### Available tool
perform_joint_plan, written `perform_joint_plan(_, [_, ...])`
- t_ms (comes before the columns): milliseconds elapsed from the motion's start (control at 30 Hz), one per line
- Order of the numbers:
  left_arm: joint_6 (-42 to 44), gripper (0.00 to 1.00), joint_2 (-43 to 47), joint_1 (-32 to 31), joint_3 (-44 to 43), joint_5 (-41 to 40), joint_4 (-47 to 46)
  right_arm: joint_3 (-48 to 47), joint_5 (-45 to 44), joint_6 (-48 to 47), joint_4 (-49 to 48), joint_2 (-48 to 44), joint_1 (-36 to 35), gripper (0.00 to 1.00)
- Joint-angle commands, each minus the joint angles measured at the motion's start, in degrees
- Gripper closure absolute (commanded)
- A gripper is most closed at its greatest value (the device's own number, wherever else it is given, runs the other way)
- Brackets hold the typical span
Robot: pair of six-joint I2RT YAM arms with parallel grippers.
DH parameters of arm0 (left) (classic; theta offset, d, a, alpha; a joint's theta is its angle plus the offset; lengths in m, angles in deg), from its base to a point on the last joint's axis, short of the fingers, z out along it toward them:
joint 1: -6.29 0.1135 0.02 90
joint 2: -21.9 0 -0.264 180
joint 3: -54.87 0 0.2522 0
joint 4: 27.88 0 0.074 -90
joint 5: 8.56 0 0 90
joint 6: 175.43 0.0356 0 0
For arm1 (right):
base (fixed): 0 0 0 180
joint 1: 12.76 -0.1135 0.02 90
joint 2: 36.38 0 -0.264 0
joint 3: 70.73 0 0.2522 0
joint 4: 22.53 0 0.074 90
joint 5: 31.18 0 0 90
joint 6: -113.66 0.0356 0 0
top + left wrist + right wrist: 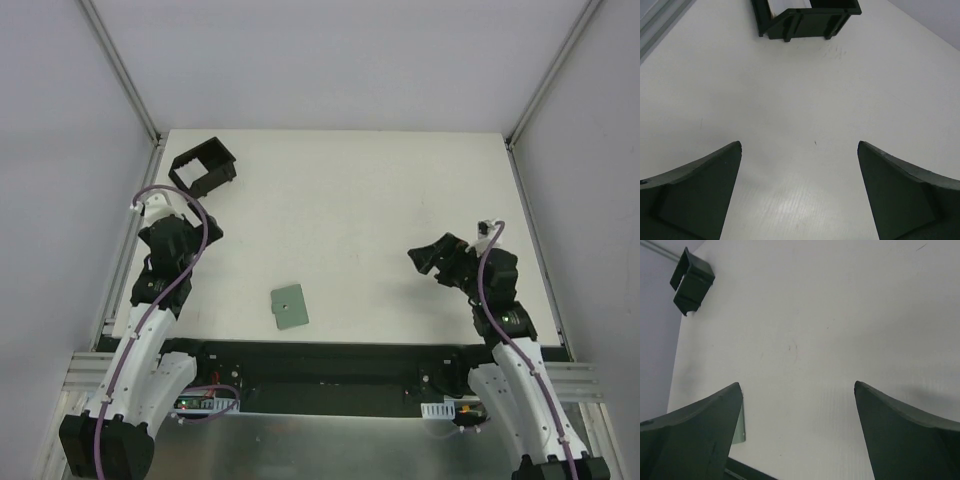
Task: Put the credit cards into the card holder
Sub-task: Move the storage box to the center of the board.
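Both claws are spread wide and grasp nothing. The left gripper (800,145) hangs well above the bare white table (380,200), its nose aimed at the black card holder (805,21), which sits near the far left corner, well apart from everything else. That aim suits a drop-off or a check of the box. The right gripper (797,385) hovers over the near right part of the table, also with only bare surface between its fingers.

No credit cards lie loose anywhere in view. A pale strip shows inside the holder's walls in the left wrist view (it may be a card standing in a slot, or only the table seen through the open top, and I cannot tell which). A grey-green flat case (289,307) lies alone near the front edge, between the two arms. If that strip is a card, the task looks nearly or wholly done.
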Motion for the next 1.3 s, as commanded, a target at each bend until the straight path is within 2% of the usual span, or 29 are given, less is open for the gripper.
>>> perform_joint_plan(0, [-5.0, 0.01, 1.1, -0.3, -0.8, -7.1, 3.3, -1.3, 10.2, 1.4, -0.8, 6.8, -3.0, 0.04])
perform_joint_plan(67, [-6.6, 0.01, 1.0, -0.3, -1.2, -7.3, 5.3, -3.1, 9.0, -1.0, 0.9, 10.2, -6.3, 0.04])
perform_joint_plan(233, [-4.5, 0.01, 1.4, -0.3, -2.9, 3.8, 6.0, -8.6, 0.8, -3.9, 5.6, 16.4, -17.8, 0.04])
perform_joint_plan(467, [-11.4, 0.01, 2.8, -0.3, -4.2, 4.1, 13.4, -13.3, -4.0, -3.8, 4.4, 26.7, -29.8, 0.04])
perform_joint_plan(667, [-3.9, 0.01, -0.7, -0.2, -8.0, 8.2, 13.9, -17.4, -5.7, -3.9, 6.7, 33.8, -34.9, 0.04])
perform_joint_plan(767, [-0.9, 0.01, -6.0, -0.2, -13.3, 8.8, 13.6, -17.8, -6.2, -3.1, 6.2, 35.3, -36.2, 0.04])
perform_joint_plan(933, [5.1, 0.01, -20.0, -0.2, -26.7, 10.3, 13.6, -19.5, -8.1, -2.5, 8.7, 36.1, -36.2, 0.04])
perform_joint_plan(1167, [11.2, 0.01, -36.9, 1.9, -43.0, 9.6, 12.7, -19.9, -13.8, -4.7, 11.9, 32.5, -36.3, 0.04])
perform_joint_plan(1267, [11.3, 0.01, -43.2, 6.3, -49.0, 18.8, 10.9, -19.8, -16.3, -6.1, 13.7, 30.5, -36.2, 0.04])
